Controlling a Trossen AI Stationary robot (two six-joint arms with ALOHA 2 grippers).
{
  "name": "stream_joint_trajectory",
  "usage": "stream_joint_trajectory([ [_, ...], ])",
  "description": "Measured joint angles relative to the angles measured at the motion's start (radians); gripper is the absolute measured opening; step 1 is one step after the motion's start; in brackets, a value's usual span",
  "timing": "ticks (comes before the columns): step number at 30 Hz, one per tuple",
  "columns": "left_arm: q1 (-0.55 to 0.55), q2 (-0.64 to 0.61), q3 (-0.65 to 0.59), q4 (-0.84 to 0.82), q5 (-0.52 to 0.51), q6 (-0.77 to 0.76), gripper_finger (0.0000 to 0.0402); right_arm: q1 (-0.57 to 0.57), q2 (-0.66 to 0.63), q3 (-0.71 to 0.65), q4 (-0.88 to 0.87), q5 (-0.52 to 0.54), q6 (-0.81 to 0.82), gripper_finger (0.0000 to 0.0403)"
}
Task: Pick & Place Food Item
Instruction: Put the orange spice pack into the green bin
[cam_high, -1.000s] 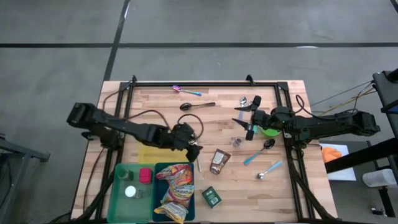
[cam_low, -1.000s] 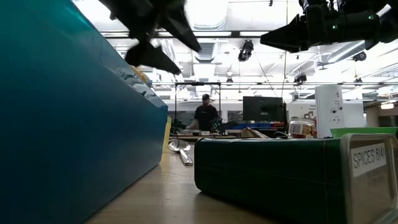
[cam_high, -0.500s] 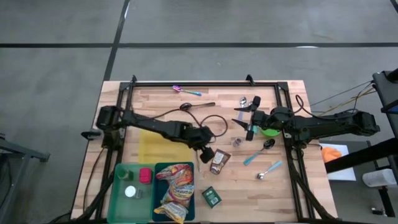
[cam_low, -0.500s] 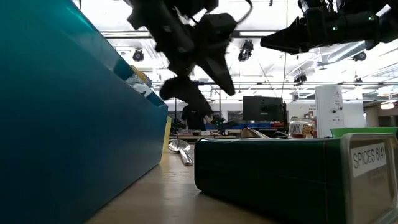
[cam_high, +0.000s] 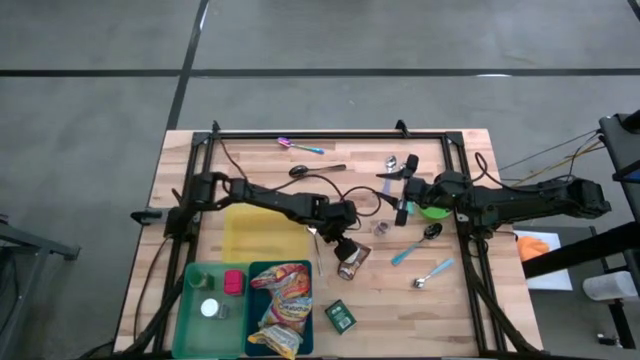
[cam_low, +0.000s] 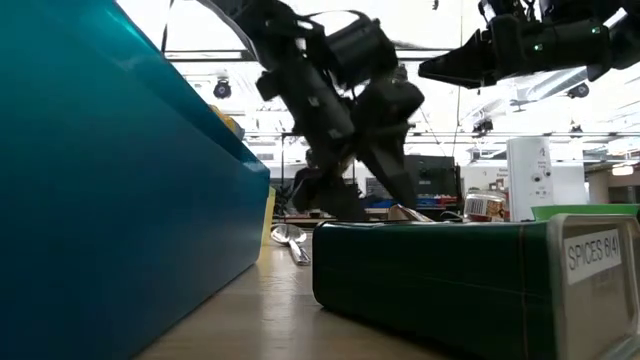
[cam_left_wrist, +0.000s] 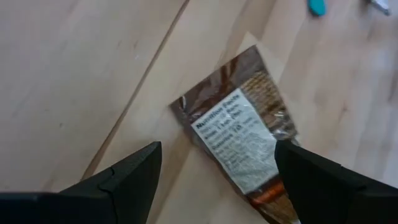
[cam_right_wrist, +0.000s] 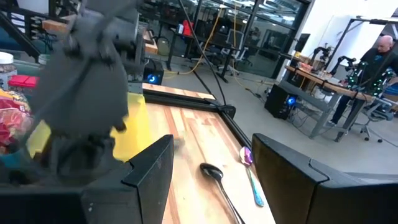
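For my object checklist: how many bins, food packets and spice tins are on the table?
Bins: 3 (green bin, teal bin, yellow bin)
Food packets: 2 (brown packet, chip bag)
Spice tins: 1 (green spice tin)
Total: 6

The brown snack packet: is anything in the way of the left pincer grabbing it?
No, nothing visible blocks it. The left pincer hangs open right over the brown snack packet, which lies flat on bare table by itself.
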Motion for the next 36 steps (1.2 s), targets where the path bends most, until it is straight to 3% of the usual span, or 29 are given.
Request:
stream_joint_trajectory([
  [20,-0.013,0.011,0.012,0.026,-0.071,-0.029,0.0316,0.0,0.0,0.0,-0.017,-0.003,0.0,0.0215],
  [31,-0.085,0.012,0.141,-0.138,-0.306,-0.077,0.0316,0.0,0.0,0.0,-0.016,-0.003,0.0,0.0215],
  [36,-0.092,0.012,0.165,-0.155,-0.333,-0.093,0.0316,0.0,0.0,0.0,-0.016,0.001,0.0,0.0215],
])
